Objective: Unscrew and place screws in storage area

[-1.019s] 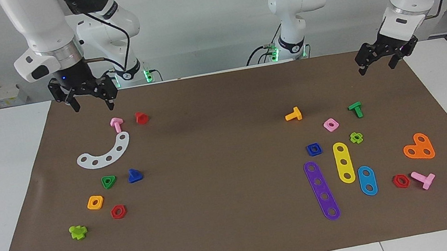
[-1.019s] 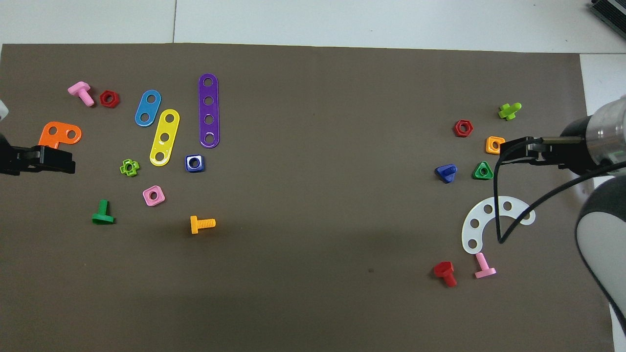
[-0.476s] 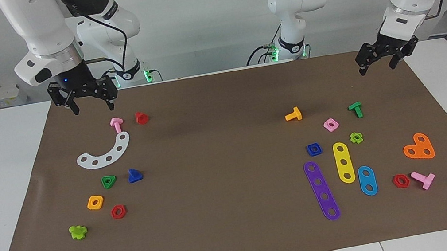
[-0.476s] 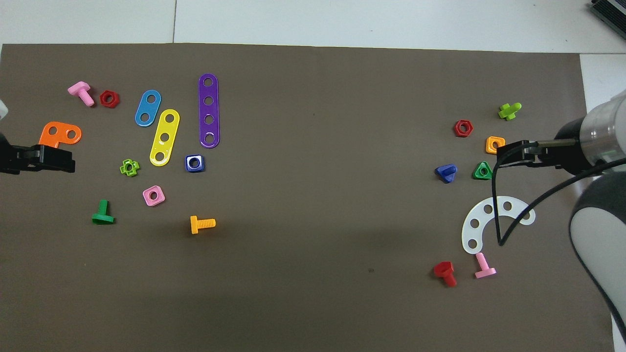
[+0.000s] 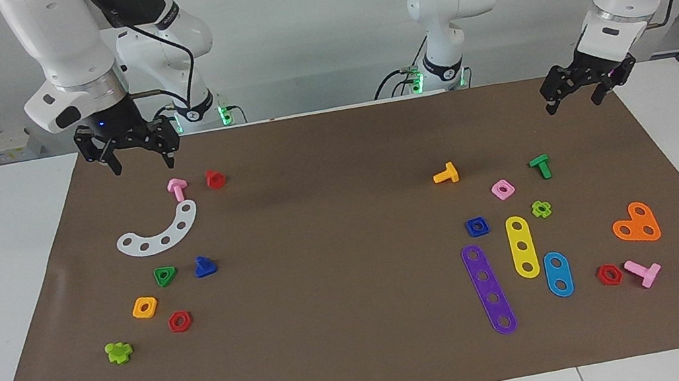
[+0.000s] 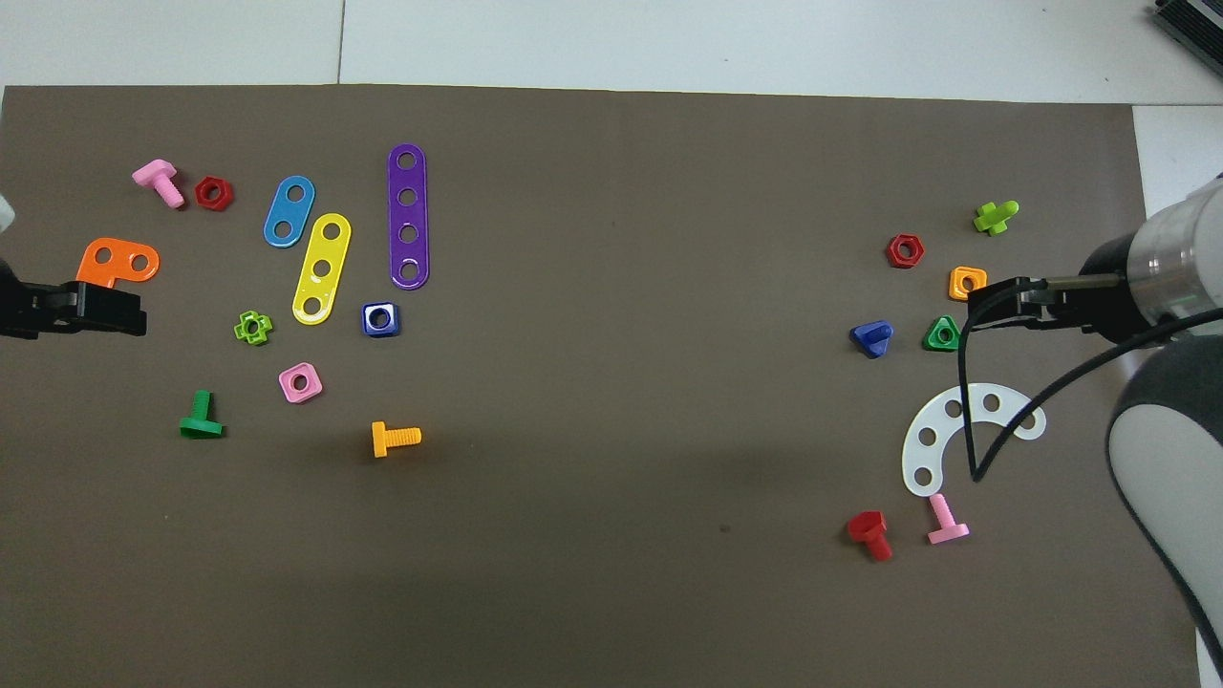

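Note:
The blue triangular-headed screw (image 5: 204, 266) lies loose on the mat beside a green triangular nut (image 5: 165, 275); it also shows in the overhead view (image 6: 872, 337). The storage area (image 5: 122, 279) is the stretch of brown mat at the right arm's end, around a white curved strip (image 5: 159, 233), and it shows in the overhead view (image 6: 917, 296). My right gripper (image 5: 142, 159) hangs open and empty high over the storage area. My left gripper (image 5: 573, 101) is open and empty over the mat's corner at the left arm's end.
In the storage area lie a red bolt (image 5: 215, 179), an orange nut (image 5: 145, 307), a red hex nut (image 5: 180, 321) and a lime piece (image 5: 118, 352). Purple (image 5: 489, 289), yellow (image 5: 523, 246) and blue (image 5: 558, 274) strips, a blue square nut (image 5: 477, 226) and other pieces lie at the left arm's end.
My right gripper has stayed where it was. The left gripper and all the pieces have stayed where they were.

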`<state>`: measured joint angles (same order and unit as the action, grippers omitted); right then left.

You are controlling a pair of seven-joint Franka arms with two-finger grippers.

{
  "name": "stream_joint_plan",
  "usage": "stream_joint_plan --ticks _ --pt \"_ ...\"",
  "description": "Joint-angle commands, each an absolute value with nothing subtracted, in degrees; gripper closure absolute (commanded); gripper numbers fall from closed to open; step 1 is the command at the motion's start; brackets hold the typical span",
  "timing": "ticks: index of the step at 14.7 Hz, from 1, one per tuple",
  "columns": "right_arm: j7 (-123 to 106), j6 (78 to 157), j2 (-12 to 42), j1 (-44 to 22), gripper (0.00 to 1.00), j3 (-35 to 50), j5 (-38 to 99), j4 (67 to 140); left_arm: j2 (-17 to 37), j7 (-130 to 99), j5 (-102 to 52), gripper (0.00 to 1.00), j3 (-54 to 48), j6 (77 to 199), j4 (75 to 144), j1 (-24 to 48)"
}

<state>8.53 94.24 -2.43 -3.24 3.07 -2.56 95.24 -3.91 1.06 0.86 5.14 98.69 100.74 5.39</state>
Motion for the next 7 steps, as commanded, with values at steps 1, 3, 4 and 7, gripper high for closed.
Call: stream_joint_plan --ticks 1,3,4,7 --pt "6.9 94.0 -3.3 -2.3 0.01 3.5 -1.7 96.3 -5.3 0.3 2.5 0.0 5.2 100.2 102.3 5.6" --pt "6.9 94.0 -3.3 -2.3 0.01 3.5 -1.4 96.4 -5.3 0.4 2.5 0.0 5.2 100.2 102.2 5.5" --pt "7.0 94.0 -3.3 -2.2 0.01 3.5 -0.9 96.4 -5.3 0.3 2.5 0.0 5.2 100.2 102.2 5.4" --pt "6.9 94.1 -3.4 -2.2 0.01 3.5 -0.8 96.7 -5.3 0.2 2.5 0.0 5.2 100.2 102.2 5.5"
